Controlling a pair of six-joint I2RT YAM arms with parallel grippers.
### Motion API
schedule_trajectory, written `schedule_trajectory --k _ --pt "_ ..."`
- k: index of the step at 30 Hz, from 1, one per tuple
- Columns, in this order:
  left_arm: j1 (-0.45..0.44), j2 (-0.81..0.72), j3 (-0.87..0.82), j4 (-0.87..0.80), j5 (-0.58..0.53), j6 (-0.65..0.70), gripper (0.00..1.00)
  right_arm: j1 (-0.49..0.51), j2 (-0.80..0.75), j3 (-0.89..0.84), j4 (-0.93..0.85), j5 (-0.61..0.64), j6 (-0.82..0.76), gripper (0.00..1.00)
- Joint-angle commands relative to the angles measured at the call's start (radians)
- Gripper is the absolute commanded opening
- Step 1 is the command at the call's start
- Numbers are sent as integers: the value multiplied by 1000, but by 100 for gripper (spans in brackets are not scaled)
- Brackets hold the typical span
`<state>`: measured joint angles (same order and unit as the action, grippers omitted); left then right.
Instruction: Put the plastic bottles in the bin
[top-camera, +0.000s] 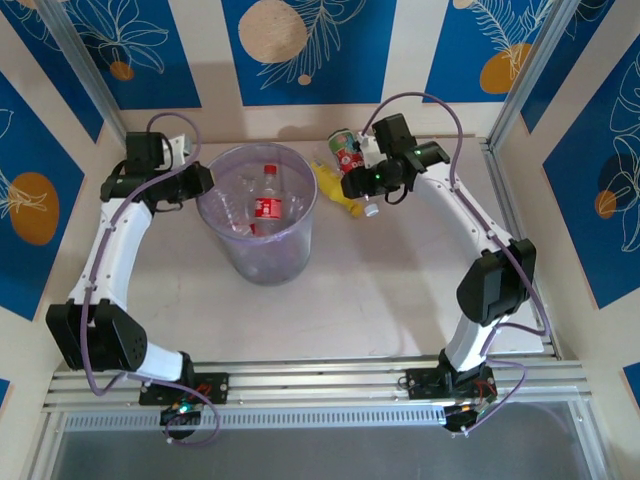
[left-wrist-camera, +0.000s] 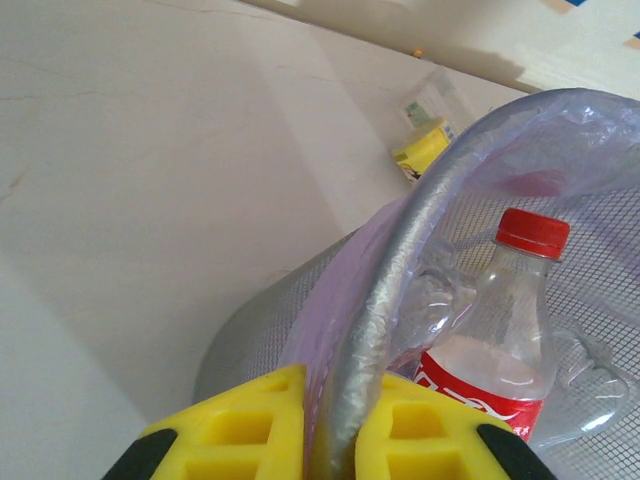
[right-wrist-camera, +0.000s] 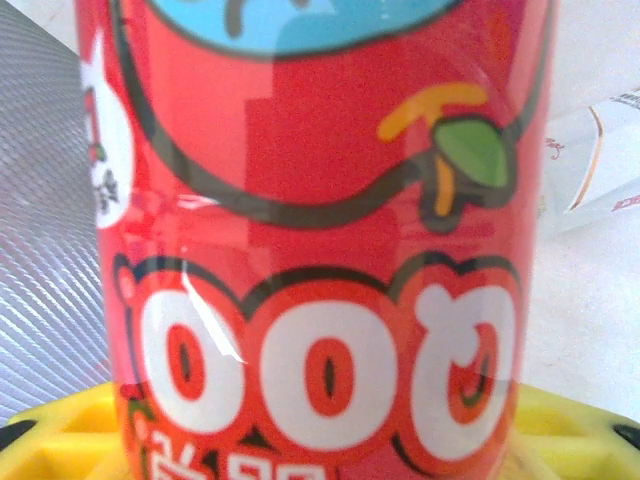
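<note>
Left arm (top-camera: 108, 252) and right arm (top-camera: 470, 215) are showing white links, black joints and lilac cables (top-camera: 420, 98); the left gripper (left-wrist-camera: 335, 420) is wearing yellow pads (left-wrist-camera: 240, 430).

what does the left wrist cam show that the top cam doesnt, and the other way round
Left wrist view: the left gripper up close, its yellow fingers closed on either side of the rim of the bin, and a fine grid pattern on the bin's wall.

Top external view: the right gripper closed around a red-and-green can at the far side of the table.

Both: the bin, the red-capped bottle upright inside it, and the yellow bottle lying on the table beyond.
</note>
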<state>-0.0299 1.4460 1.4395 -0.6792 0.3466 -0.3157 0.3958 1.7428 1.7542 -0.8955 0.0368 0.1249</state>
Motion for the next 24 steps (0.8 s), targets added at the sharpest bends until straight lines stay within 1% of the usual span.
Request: schedule_trajectory --k 1,7,15,18,21,23,24 --pt "-61 49 -18 -41 34 -26 0 15 -35 99 -67 -26 7 48" --pt "-101 66 -10 -23 28 -36 0 79 -9 294 -111 -37 5 47" --pt "-129 79 4 -19 22 -43 0 205 139 613 -204 -78 -13 47" --pt "-135 80 5 -16 19 -46 0 255 233 758 -267 -93 -28 48" --pt "-139 83 6 -16 17 -46 0 291 352 939 -362 -97 -39 48" --pt "-141 82 8 -16 15 -47 0 310 460 1117 -459 -97 -43 48" --pt "-140 79 7 -15 15 -46 0 318 533 1239 -518 -100 -41 48"
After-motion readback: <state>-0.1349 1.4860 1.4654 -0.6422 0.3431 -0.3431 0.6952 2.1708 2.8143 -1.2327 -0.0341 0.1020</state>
